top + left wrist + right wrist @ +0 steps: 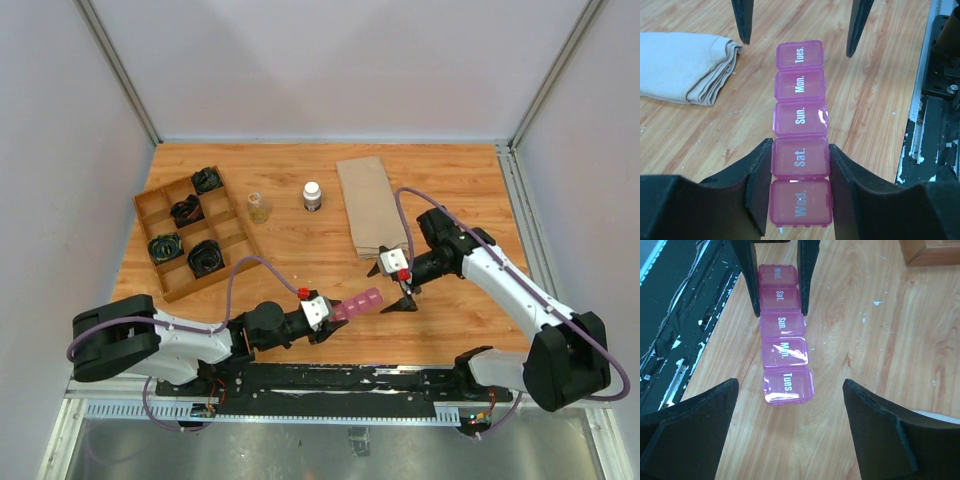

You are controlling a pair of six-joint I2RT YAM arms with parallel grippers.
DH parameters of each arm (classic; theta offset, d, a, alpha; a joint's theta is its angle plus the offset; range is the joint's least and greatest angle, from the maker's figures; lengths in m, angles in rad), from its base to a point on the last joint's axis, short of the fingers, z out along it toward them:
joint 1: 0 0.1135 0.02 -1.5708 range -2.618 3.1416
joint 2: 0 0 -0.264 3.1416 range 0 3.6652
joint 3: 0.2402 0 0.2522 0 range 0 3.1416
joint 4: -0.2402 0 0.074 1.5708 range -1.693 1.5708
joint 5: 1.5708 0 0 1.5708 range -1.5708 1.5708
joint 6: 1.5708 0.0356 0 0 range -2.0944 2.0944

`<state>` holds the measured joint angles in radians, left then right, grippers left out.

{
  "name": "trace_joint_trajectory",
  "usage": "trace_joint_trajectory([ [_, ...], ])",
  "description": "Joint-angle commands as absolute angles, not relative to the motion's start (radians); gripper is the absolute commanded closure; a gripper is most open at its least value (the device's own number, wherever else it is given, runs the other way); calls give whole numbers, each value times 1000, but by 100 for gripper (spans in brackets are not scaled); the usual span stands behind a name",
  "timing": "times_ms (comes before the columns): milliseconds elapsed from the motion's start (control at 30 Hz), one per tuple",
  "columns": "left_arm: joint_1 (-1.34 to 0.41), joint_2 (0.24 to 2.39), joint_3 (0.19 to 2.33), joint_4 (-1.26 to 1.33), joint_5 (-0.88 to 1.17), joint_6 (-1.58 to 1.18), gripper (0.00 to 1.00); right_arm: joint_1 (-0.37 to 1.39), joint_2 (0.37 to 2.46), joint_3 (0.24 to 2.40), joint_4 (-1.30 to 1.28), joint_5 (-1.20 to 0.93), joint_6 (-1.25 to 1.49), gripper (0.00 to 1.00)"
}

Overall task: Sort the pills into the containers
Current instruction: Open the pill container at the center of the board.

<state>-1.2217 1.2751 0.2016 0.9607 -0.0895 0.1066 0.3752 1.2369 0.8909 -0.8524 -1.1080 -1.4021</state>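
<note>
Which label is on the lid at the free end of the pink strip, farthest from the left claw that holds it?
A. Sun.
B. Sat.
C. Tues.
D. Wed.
C: in the left wrist view the containers run outward from the left claw, and the last lid reads Tues. That end lies near the open right claw, which does not touch it.

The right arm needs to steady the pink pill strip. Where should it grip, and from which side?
Probably the Tues. compartment at the free end of the pink pill strip, pinched across its narrow width on the flat long sides, from the right arm's side. The left gripper clamps the Sat. compartment, leaving Tues. clear and farthest away; the right gripper stands open either side of it.
</note>
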Motion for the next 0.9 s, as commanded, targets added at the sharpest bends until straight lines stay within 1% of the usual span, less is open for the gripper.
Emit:
trace_joint_trajectory([
  [0,-1229,1247,219,958,-76,122,100,419,1282,909,-872,-1073,-1368,16],
  [200,-1229,1230,214,951,-88,125,100,436,1305,931,-905,-1077,-1372,27],
  [633,-1229,1219,214,942,-95,125,100,440,1310,943,-906,-1089,-1351,45],
  [867,-1229,1203,215,930,-98,131,100,440,1316,954,-921,-1094,-1351,57],
])
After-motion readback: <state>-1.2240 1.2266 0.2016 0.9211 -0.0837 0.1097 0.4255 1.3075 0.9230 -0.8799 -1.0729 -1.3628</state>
